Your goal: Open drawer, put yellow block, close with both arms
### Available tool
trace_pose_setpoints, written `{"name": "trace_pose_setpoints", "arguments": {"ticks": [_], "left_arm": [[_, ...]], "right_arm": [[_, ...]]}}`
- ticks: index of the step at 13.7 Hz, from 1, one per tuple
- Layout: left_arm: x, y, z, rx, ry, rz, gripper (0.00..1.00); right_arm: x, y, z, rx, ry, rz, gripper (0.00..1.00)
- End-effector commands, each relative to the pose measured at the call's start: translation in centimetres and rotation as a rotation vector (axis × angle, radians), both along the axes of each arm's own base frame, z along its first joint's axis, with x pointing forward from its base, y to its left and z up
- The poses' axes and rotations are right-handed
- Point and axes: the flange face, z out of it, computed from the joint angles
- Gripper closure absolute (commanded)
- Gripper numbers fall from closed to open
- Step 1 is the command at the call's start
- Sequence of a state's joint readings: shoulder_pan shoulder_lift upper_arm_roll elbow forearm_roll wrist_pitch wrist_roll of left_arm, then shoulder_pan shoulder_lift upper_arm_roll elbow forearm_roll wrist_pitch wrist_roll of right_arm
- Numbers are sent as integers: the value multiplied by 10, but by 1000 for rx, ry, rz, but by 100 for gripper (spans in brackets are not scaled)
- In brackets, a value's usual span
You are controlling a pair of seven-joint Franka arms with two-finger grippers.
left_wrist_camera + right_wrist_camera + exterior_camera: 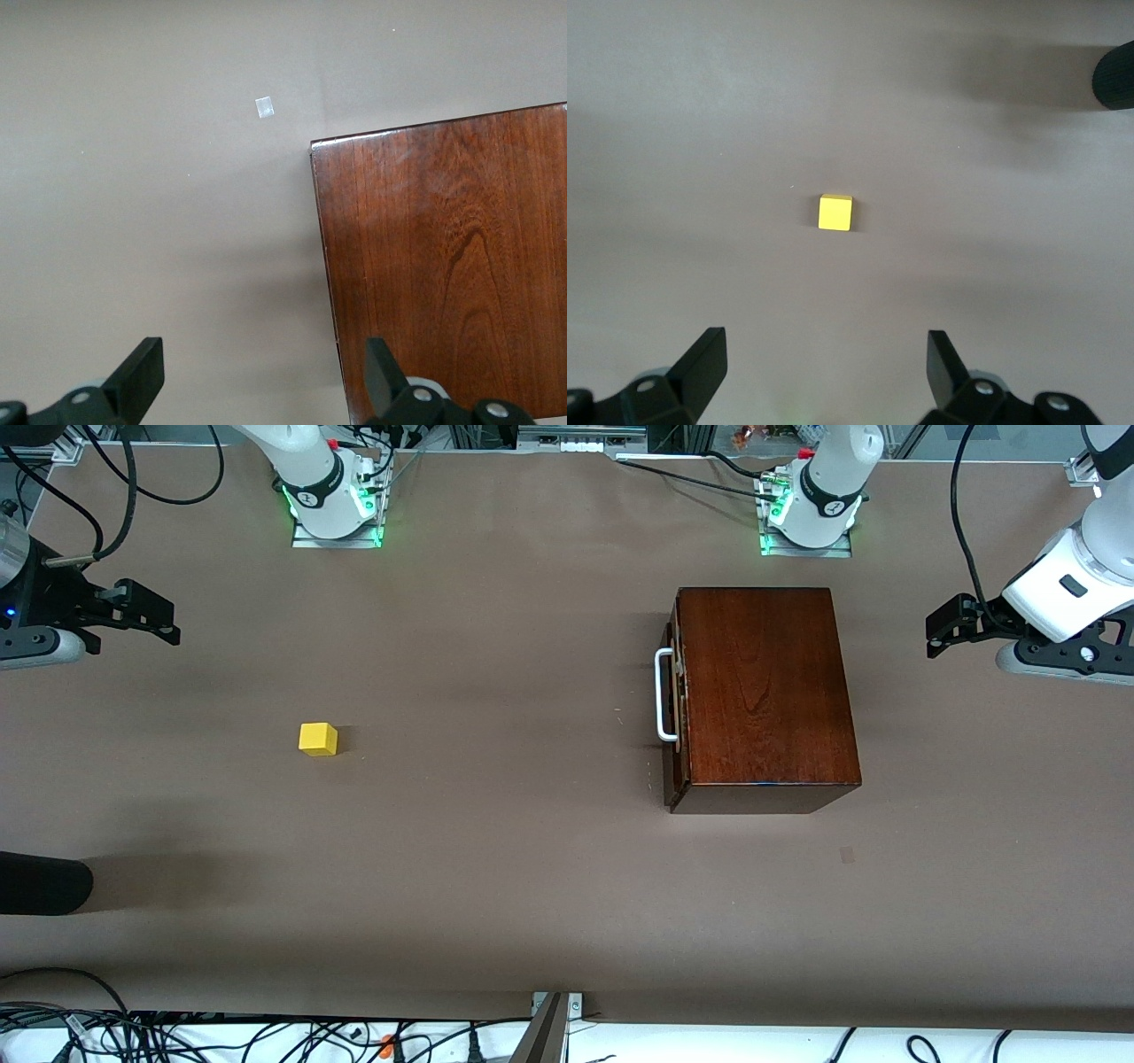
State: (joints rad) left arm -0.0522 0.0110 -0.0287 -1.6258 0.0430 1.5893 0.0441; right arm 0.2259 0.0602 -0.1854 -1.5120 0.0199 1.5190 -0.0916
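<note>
Brown worktop fills the frame; the mahogany box sits centre-right, its drawer shut, white handle facing mid-frame. Left end effector hangs at the right edge, fingers spread, holding nothing; right end effector at the left edge, likewise spread. The yellow block rests alone, left of centre.

The front view looks steeply down from high across the bench, facing the two arm bases along its top edge, and takes in the whole surface. The left wrist view looks straight down from close above — one corner of the mahogany box fills much of it, the same box the front view shows whole. The right wrist view also faces straight down, onto the yellow block, which the front view shares.
</note>
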Motion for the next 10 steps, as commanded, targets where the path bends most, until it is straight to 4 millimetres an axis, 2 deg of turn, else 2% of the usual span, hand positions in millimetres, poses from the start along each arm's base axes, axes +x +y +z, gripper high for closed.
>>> {"name": "trace_pose_setpoints", "arguments": {"ticks": [1,10], "left_arm": [[4,-4,7,-24,6,14,0],[4,-1,6,-44,9,24,0]], "right_arm": [[2,-2,4,2,-1,-7,0],[2,-2,4,0,-1,-7,0]]}}
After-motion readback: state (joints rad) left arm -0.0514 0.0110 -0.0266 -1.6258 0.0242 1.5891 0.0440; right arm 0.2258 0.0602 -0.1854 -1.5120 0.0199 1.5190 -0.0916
